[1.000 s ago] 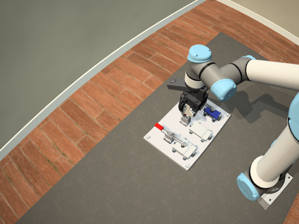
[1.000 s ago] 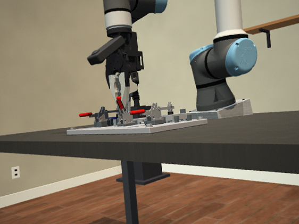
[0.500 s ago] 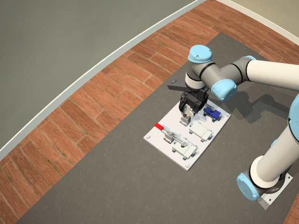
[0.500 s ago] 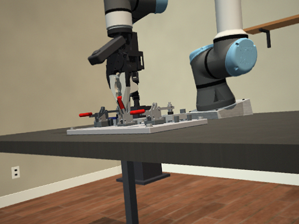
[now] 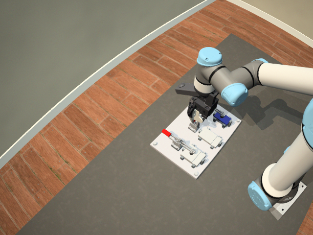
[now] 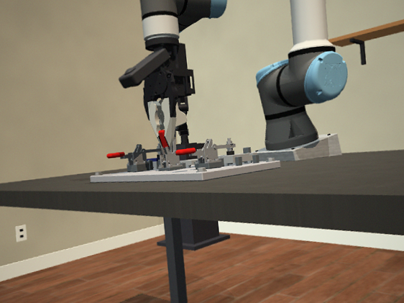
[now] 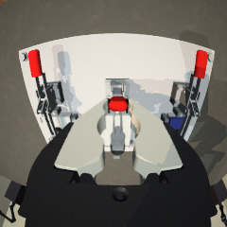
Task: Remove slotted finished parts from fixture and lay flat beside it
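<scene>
The white fixture plate (image 5: 195, 141) holds three toggle clamps. My gripper (image 5: 194, 121) stands over the middle clamp and is shut on its red handle (image 6: 162, 137), which is tilted up; the wrist view shows the handle (image 7: 117, 104) between the fingertips. The middle slotted white part (image 5: 210, 137) lies in its nest with no clamp arm over it. The near slotted white part (image 5: 193, 156) lies under its clamp arm, whose red handle (image 5: 166, 132) is flat. The blue blank (image 5: 222, 118) sits clamped at the far end and also shows in the wrist view (image 7: 177, 123).
The two outer red handles (image 7: 34, 62) (image 7: 200, 63) lie flat at either side of the plate. The robot base (image 5: 278, 199) stands at the table's right. Dark table top surrounds the plate, with wooden floor beyond its edges.
</scene>
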Controlling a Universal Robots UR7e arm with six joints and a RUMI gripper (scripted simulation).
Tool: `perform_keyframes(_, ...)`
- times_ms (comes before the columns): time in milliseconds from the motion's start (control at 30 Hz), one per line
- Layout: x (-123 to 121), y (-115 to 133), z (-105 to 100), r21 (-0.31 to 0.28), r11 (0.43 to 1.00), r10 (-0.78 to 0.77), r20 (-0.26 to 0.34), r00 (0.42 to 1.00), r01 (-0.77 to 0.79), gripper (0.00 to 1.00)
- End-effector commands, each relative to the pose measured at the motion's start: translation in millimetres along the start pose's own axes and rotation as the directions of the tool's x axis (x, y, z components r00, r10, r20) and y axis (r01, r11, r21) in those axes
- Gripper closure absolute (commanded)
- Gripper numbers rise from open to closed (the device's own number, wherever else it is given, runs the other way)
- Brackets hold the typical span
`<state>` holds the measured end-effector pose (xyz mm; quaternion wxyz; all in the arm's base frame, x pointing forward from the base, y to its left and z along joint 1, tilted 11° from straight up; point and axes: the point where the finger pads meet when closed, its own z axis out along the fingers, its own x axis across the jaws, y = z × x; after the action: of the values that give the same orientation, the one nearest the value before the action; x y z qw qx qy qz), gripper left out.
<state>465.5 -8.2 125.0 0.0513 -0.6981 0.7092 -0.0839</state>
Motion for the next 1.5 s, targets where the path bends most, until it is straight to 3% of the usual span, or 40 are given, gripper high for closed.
perform_keyframes(0,0.0,0.1,-0.1,0.0,1.0,0.0,0.0,1.0,0.0,1.0)
perform_keyframes(167,0.0,0.1,-0.1,0.0,1.0,0.0,0.0,1.0,0.0,1.0)
perform_keyframes(200,0.0,0.1,-0.1,0.0,1.0,0.0,0.0,1.0,0.0,0.72)
perform_keyframes(1200,0.0,-0.1,-0.6,0.0,1.0,0.0,0.0,1.0,0.0,0.72)
perform_keyframes(1467,0.0,-0.1,-13.0,0.0,1.0,0.0,0.0,1.0,0.0,0.72)
